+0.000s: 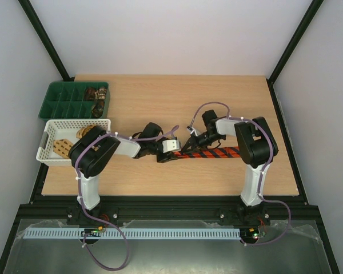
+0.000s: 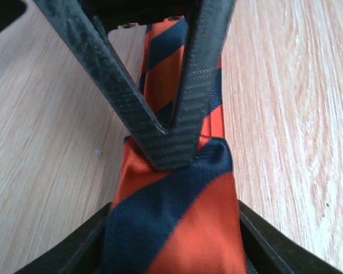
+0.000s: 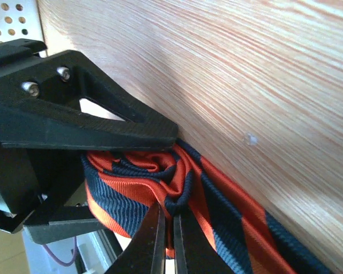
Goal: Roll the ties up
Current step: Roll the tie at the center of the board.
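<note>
The wooden table (image 1: 217,97) is closed in by pale walls at the back and both sides. Its bare wood lies open across the far middle and the right half, and both arms reach into the centre from the near edge. The white basket (image 1: 46,145) sits at the left edge with tan patterned ties (image 1: 63,147) in it. Just behind it the green tray (image 1: 57,94) fills the far left corner, with brown rolled ties (image 1: 96,94) in its right-hand compartments. The striped tie (image 1: 217,153), red and dark diagonal bands, lies flat in the near middle of the table. Its long axis runs left to right, roughly along the near edge. The free length leads off to the right under the right arm, and the partly rolled end points left, at the centre. The left gripper (image 2: 171,228) has its jaws partly apart around that rolled end, and the fabric fills the gap and touches both fingers. The right gripper (image 3: 170,220) is pinched tight, its tips meeting on a fold of the striped tie right at the roll, just to the right of the left fingers.
</note>
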`<state>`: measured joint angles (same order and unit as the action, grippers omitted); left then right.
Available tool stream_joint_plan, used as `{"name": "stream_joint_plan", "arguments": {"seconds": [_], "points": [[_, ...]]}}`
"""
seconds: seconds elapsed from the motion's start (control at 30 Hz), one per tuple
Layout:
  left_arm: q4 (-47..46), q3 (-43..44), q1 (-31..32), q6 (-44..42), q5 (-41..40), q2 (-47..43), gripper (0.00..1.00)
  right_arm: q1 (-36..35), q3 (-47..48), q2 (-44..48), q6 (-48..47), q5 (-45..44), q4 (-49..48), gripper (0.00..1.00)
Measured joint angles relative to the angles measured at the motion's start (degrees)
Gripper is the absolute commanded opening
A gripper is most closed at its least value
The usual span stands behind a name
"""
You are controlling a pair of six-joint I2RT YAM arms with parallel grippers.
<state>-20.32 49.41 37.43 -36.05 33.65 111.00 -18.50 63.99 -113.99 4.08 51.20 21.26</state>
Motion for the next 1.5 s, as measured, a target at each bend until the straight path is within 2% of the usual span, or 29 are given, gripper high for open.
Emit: {"name": "stream_joint_plan", "arguments": {"seconds": [0.2, 0.3, 0.33, 0.57, 0.7, 0.83, 0.9, 0.97, 1.1, 1.27, 1.4, 1.47, 1.5], "points": [[1.9, -0.6, -0.9, 3.5, 2.0, -1.1, 0.82, 0.0, -0.2, -0.8, -0.7, -2.2, -0.5, 0.01], [1.9, -0.8, -0.9, 5.6, 2.4, -2.7, 0.98, 0.0, -0.6, -0.9, -1.2, -2.4, -1.2, 0.01], [1.7, -1.0, -1.0, 6.8, 2.5, -3.7, 0.99, 0.0, -0.7, -0.9, -1.3, -2.4, -1.4, 0.01], [1.4, -1.8, -2.8, 13.1, 2.1, -12.1, 0.99, 0.1, -1.2, -0.9, -3.0, -2.4, -2.2, 0.01], [-1.3, -1.4, -6.3, 23.9, -2.2, -18.4, 0.99, 0.1, -1.2, -0.9, -4.3, -2.4, -2.3, 0.01], [-0.5, 5.4, -11.9, 29.5, 1.6, -16.6, 0.99, 0.1, -1.2, -0.9, -5.7, -2.3, -2.2, 0.01], [-1.4, 5.8, -13.8, 29.6, 2.9, -15.4, 0.99, 0.1, -1.0, -1.1, -6.5, -2.1, -2.1, 0.01], [-4.2, 0.9, -13.7, 28.3, 3.7, -15.7, 0.99, 0.1, -0.4, -1.9, -7.4, -1.4, -1.7, 0.01], [-7.4, -9.0, -9.6, 24.0, 5.4, -15.3, 0.99, -0.3, 1.2, -3.6, -9.8, 0.2, -0.2, 0.01], [-12.4, -12.3, -5.3, 19.7, 6.6, -10.8, 0.99, -1.5, 3.0, -5.2, -12.6, 1.4, 1.8, 0.01], [-16.4, -12.3, -3.8, 17.2, 6.2, -6.3, 0.91, -2.0, 4.1, -6.3, -13.3, 2.2, 2.9, 0.01], [-17.6, -12.2, -3.2, 16.3, 5.7, -3.9, 0.83, -2.0, 4.7, -6.9, -13.4, 2.8, 3.6, 0.01], [-18.1, -12.1, -2.8, 15.8, 5.4, -2.7, 0.75, -2.0, 4.9, -7.1, -13.4, 3.0, 3.8, 0.01]]}}
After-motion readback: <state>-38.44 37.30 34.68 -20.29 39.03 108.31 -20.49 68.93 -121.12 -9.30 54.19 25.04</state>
